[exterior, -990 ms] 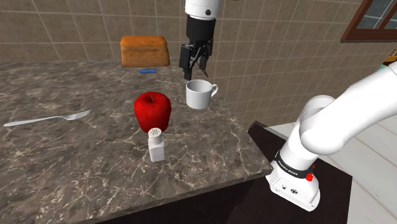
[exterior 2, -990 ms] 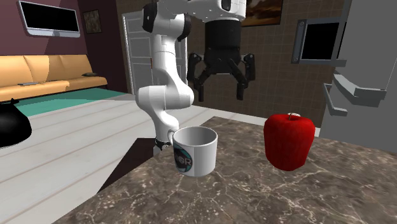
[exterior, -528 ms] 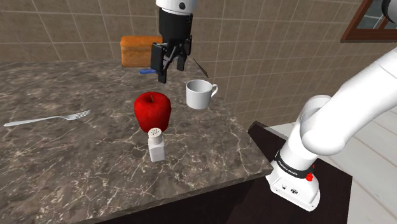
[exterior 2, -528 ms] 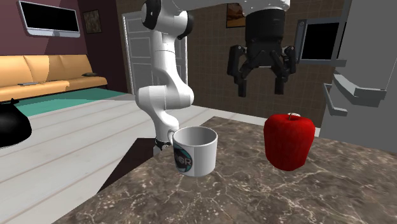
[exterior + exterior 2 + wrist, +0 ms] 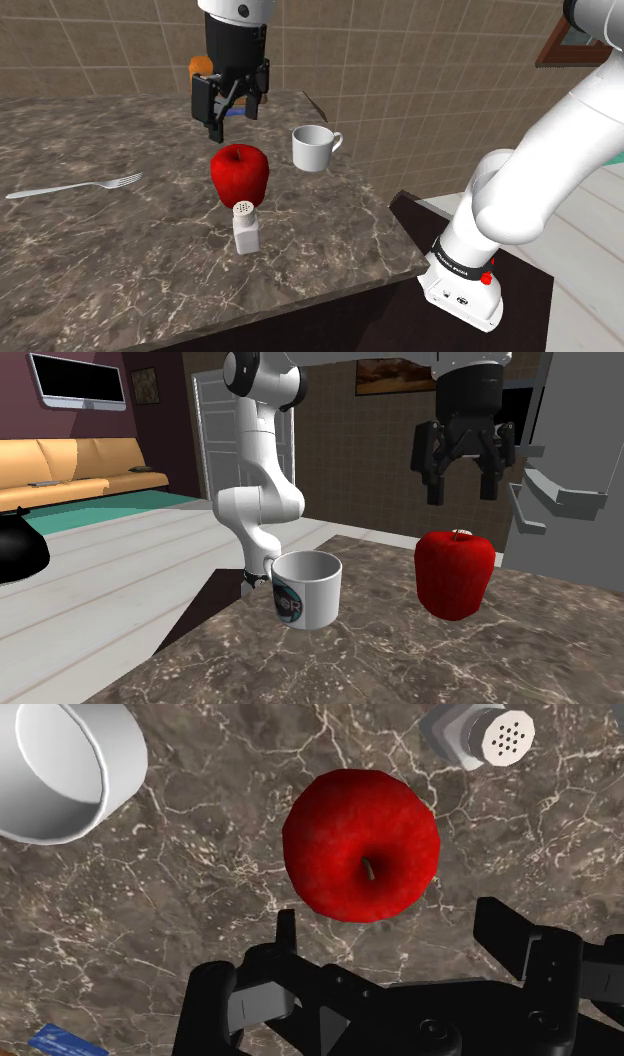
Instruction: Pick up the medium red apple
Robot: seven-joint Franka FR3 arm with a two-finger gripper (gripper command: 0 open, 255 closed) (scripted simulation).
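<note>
Shoulder view: tool (image 5: 232, 115) hangs above the marble surface (image 5: 120, 260), just over and behind the red apple (image 5: 239, 175), not touching it. Fingers spread, nothing between them. The apple sits upright on the surface, white shaker (image 5: 245, 228) just in front of it, white mug (image 5: 314, 148) off to the view's right, fork (image 5: 75, 187) well apart on the left.

Second exterior view: tool (image 5: 463, 490) directly above the apple (image 5: 455, 574), clear gap between them, jaws released. Mug (image 5: 307, 588) on the view's left of the apple.

Wrist view: apple (image 5: 361, 844) stem-up, just ahead of the spread fingers, between mug (image 5: 65, 769) and shaker (image 5: 480, 734).
</note>
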